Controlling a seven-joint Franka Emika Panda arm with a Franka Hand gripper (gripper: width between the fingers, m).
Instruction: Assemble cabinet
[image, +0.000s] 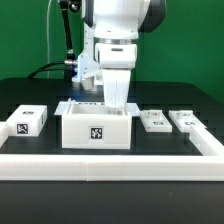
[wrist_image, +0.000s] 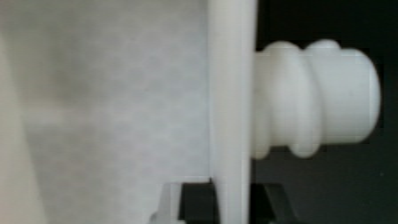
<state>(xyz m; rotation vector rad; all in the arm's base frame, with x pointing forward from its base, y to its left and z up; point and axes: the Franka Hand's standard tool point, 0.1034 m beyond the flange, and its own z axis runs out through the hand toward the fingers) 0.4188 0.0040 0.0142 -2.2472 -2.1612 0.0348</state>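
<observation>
Centre of counter (image: 175, 100): the large white cabinet box (image: 97, 128), open side up, tag facing the camera. The arm stands directly over it. The tool (image: 117, 73) points straight down above the opening, with the box's own wall between its fingers.

Wrist view: the tool (wrist_image: 226, 200) is closed right down. The thin box wall is seen edge-on, running between the two dark fingertips (wrist_image: 192, 203), so I take it to be pinched by that edge. A ribbed knob (wrist_image: 320, 95) stands out from one face of the wall. A broad pale surface fills the other side, too blurred to name.

Other parts: the block (image: 28, 121) lies on the exterior view's left of the box, apart from it. Two small panels (image: 153, 121) (image: 185, 120) lie flat side by side on the exterior view's right. The border rail (image: 110, 160) runs along the front and up the right side.

Step, as I judge it: the box has just been gripped by its wall, for repositioning. The next move calls for a slow, straight motion that moves the whole box. The grip is on a thin edge, so any sideways load could twist the box in the fingers.

Markings: square black-and-white tags on the box front, the block and the small panels. No lettering or brand is legible.
</observation>
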